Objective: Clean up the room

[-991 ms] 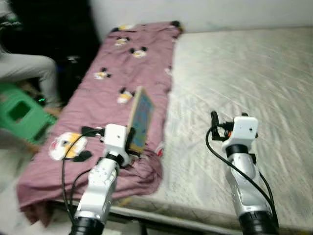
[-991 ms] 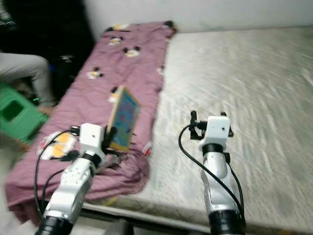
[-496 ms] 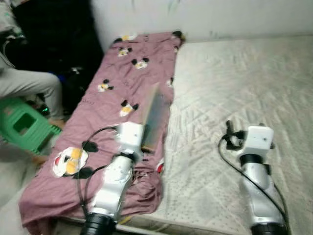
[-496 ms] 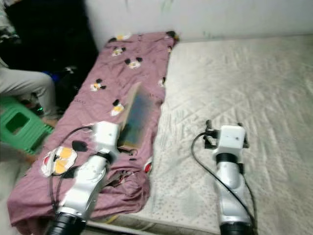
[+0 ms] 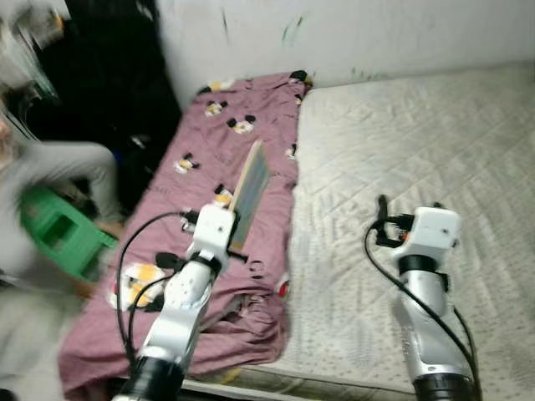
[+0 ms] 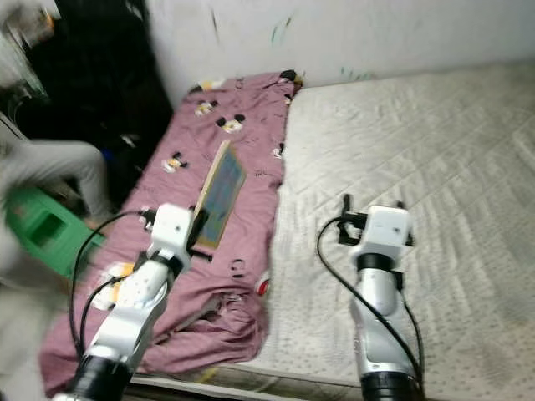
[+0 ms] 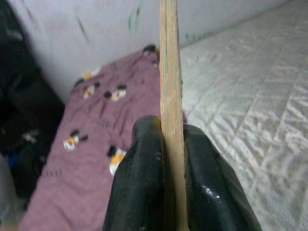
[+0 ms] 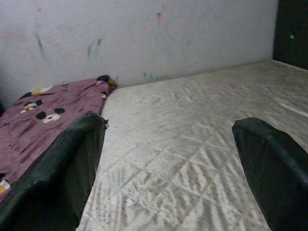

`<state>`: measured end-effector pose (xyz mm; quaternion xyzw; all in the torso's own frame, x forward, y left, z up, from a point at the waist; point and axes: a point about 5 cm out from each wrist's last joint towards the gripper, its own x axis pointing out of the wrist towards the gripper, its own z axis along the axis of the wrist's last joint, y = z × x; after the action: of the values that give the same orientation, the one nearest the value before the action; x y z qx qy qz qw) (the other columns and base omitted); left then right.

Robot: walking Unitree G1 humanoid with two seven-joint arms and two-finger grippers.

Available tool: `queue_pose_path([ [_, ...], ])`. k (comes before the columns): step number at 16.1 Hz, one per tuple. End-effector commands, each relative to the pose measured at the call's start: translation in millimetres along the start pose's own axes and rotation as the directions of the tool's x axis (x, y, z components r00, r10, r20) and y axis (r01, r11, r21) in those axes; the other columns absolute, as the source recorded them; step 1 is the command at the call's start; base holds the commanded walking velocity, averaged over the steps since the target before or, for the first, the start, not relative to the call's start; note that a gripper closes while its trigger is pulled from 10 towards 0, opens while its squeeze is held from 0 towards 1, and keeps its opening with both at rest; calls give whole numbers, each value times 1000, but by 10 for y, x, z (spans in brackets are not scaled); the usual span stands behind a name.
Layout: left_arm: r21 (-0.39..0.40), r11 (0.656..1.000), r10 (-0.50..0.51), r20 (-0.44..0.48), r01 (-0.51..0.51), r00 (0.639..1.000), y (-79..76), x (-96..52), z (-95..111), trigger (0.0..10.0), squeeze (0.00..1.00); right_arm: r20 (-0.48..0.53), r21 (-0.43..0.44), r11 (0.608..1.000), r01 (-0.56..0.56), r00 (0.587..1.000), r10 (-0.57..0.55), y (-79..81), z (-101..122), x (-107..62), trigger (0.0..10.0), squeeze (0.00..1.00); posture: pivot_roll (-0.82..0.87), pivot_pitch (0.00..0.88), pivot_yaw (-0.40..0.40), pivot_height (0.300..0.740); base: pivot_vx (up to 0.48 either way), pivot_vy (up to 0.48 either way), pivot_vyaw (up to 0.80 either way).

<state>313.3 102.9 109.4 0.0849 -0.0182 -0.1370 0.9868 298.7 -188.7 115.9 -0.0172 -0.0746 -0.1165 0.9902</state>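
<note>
Left wrist view puts the two black fingers (image 7: 144, 178) of the left hand (image 7: 166, 168) pressed against either face of a thin wooden board (image 7: 169, 96), seen edge-on and standing upright between them, so that hand is clamped on the board. From the head camera the same board (image 5: 250, 180) is held up over the mauve cartoon-print blanket (image 5: 209, 167), tilted a little, its bluish face turned toward the mattress (image 5: 418, 150). The blanket lies along the robot's left side of the bed, running up to the pale scuffed wall (image 5: 334, 33), and bunches into folds at the near end.

Over on the other side the right hand (image 8: 168, 163) hovers above the bare quilted mattress with its fingers (image 8: 57, 168) set wide apart and nothing between them (its silver arm (image 5: 426, 301) reaches up from the near edge).

A green plastic stool (image 5: 54, 234) sits on the floor beside the bed, and a person's grey-trousered leg (image 5: 58, 167), blurred, shows just above it.
</note>
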Motion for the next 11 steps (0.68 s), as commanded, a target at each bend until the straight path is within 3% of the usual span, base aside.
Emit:
queue_pose_path([
  [1,10,1000,20,19,-21,1000,110,17,39,10000,0,-4,29,1000,-11,1000,11,97,-9,-4,10000,0,-156,0,258,740,0,0,0],
  [4,-13,995,95,22,-95,995,149,-39,18,10000,0,-33,34,983,-180,983,181,407,-38,23,10000,0,-61,0,160,740,0,0,0],
  [7,-41,972,229,-14,-229,973,265,-272,-113,10000,0,-48,37,942,-335,941,336,682,-32,85,10000,0,84,0,26,740,0,0,0],
  [9,-49,953,295,-48,-297,954,313,-446,-219,10000,0,-56,49,917,-396,915,399,826,-21,109,10000,0,139,0,-26,740,0,0,0],
  [11,-62,937,339,-61,-343,939,352,-507,-251,10000,0,-66,56,906,-420,904,423,877,-47,108,10000,0,171,0,-55,740,0,0,0],
])
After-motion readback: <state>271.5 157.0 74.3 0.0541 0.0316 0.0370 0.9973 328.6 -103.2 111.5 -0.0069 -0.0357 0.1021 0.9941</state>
